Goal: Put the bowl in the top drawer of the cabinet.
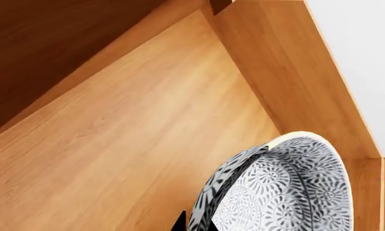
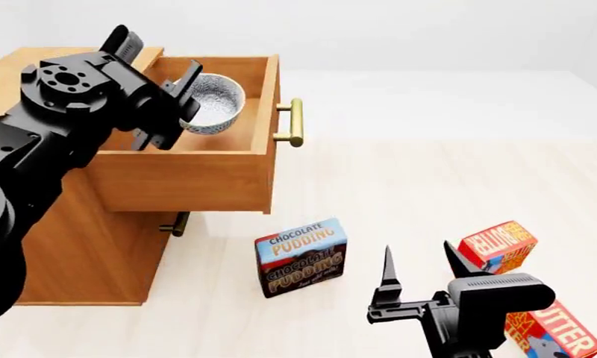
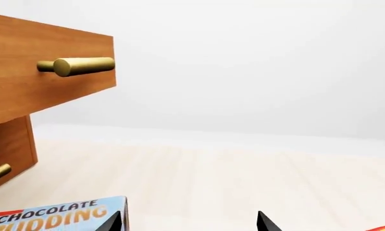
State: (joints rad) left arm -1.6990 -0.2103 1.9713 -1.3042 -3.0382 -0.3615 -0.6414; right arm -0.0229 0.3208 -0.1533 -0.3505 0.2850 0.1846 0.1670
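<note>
The cabinet [image 2: 80, 246] stands at the left of the head view, its top drawer [image 2: 194, 183] pulled out with the brass handle [image 2: 293, 123] toward the room. My left gripper [image 2: 179, 104] is shut on the rim of the speckled white bowl [image 2: 214, 104], holding it tilted inside the open drawer. In the left wrist view the bowl [image 1: 288, 192] hangs over the drawer's wooden floor [image 1: 147, 134] near a side wall, its rim pinched in my left gripper [image 1: 202, 224]. My right gripper [image 2: 418, 276] stands open and empty low over the floor.
A chocolate pudding box [image 2: 301, 257] stands on the floor before the cabinet, and its top [image 3: 51, 216] shows beside my right gripper [image 3: 191, 224]. A red box [image 2: 498, 246] and a butter box [image 2: 552, 332] lie at the right. The lower drawer's handle [image 2: 174, 224] sits under the open drawer.
</note>
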